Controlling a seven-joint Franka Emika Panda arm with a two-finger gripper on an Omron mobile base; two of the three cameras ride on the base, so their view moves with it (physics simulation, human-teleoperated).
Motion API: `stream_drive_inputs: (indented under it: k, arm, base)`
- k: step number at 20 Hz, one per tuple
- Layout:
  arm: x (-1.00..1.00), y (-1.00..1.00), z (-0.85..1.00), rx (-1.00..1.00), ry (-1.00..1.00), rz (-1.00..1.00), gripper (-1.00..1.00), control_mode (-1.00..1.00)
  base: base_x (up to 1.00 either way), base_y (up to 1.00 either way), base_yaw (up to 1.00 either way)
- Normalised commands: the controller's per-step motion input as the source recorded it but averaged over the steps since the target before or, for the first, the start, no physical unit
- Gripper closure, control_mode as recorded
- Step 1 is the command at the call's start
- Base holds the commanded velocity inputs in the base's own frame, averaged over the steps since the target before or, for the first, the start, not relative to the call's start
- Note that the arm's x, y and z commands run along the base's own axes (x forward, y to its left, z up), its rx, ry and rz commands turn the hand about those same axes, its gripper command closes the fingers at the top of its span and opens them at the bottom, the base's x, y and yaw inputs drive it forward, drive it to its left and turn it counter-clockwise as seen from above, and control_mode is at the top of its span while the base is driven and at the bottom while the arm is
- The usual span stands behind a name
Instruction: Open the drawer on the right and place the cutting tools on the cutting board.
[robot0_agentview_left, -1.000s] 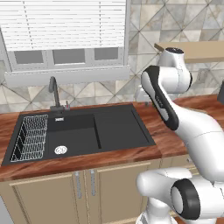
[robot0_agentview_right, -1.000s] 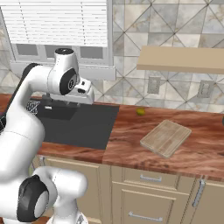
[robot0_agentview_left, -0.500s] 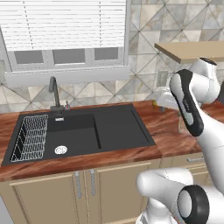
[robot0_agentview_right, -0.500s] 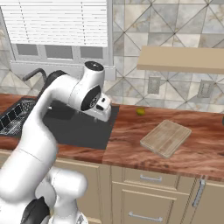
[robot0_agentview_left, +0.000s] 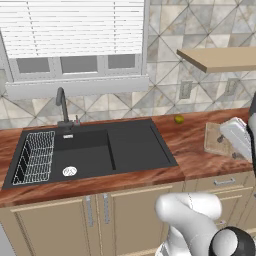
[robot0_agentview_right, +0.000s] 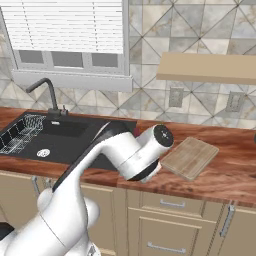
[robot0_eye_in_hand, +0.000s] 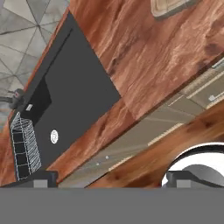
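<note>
Overhead, gripper (robot0_eye_in_hand: 107, 178) above the counter edge (robot0_eye_in_hand: 144, 127), grip state unclear, cutting board (robot0_eye_in_hand: 168, 7) well beyond, drawer (robot0_agentview_right: 172, 204) closed.

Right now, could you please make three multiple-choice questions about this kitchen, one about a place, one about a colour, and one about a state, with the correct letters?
1. Where does the cutting board lie?
A. inside the sink
B. on the wooden counter, right of the sink
C. on the wall shelf

2. What colour is the sink?
A. black
B. white
C. steel grey

3. In what state is the drawer under the board?
A. pulled fully out
B. half open
C. closed

Answers:
1. B, because the right base view shows the board flat on the counter, beside the sink and below the shelf.
2. A, because the basin and its drain side are black in both base views.
3. C, because the drawer front sits flush with the cabinet and its handle is not pulled out.
</note>
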Motion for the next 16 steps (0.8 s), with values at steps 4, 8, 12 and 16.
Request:
stream_drive_inputs:
  k: [4,8,12,16]
  arm:
    - [-0.16,-0.88,-0.58,0.01,0.00,-0.28,-1.00,-1.00]
    - [-0.33,-0.87,-0.71,0.06,0.00,-0.30,-1.00,-1.00]
    - [-0.29,-0.80,-0.81,0.08,0.00,-0.30,-1.00,-1.00]
    - [-0.20,-0.65,-0.82,0.17,0.00,-0.31,-1.00,-1.00]
  base:
    - [0.00,0.00,0.00]
    - [0.00,0.00,0.00]
    - [0.00,0.00,0.00]
    - [0.00,0.00,0.00]
